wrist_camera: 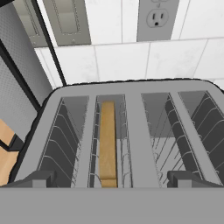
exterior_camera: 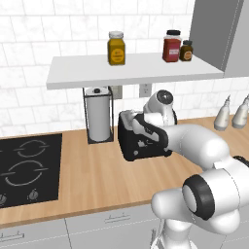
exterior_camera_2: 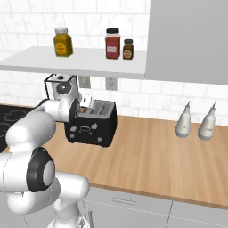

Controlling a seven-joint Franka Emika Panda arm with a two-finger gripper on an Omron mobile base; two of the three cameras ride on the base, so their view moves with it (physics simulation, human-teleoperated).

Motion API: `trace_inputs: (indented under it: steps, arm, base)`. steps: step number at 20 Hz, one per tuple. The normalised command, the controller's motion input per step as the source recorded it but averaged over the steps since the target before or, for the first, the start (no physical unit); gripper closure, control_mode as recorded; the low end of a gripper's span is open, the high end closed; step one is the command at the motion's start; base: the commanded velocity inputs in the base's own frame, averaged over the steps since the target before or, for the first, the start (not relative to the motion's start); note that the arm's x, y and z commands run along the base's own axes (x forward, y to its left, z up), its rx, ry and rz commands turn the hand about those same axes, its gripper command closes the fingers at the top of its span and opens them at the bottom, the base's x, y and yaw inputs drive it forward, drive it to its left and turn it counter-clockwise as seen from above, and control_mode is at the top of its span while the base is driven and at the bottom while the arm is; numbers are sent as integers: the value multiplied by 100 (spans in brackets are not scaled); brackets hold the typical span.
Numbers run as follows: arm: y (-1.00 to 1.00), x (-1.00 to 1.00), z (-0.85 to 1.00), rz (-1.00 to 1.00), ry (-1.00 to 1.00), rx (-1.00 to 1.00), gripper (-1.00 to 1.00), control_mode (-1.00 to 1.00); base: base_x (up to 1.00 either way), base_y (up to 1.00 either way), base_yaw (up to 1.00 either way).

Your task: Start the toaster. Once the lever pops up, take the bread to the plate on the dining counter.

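Note:
The black toaster (exterior_camera: 146,146) (exterior_camera_2: 91,127) stands on the wood counter by the wall. From above, the hand view looks into its silver top (wrist_camera: 133,127), where the tan bread (wrist_camera: 107,144) stands on edge in the second slot from the left. My gripper (wrist_camera: 112,180) hovers just over the toaster's top, open, with one fingertip (wrist_camera: 39,179) at each side of the slots and nothing between them. Seen from the base, the gripper (exterior_camera: 132,118) (exterior_camera_2: 87,106) sits at the toaster's upper end. The plate and the dining counter are out of view.
A paper towel holder (exterior_camera: 98,114) stands close to the toaster's left, below a white shelf (exterior_camera: 136,70) with jars. A black cooktop (exterior_camera: 29,165) lies at the left. Two grey bottles (exterior_camera_2: 196,122) stand at the right. Wall outlets (wrist_camera: 157,17) are behind the toaster.

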Motion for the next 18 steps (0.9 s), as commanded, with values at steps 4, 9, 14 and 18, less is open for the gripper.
trace_inputs:
  steps: [4,9,14,18]
  arm:
    - [0,0,0,0,0,0,-100,-100]
    - [0,0,0,0,0,0,-100,-100]
    - [0,0,0,0,0,0,-100,-100]
    - [0,0,0,0,0,0,-100,-100]
  base:
    - [0,0,0]
    - [0,0,0]
    - [0,0,0]
    - [0,0,0]
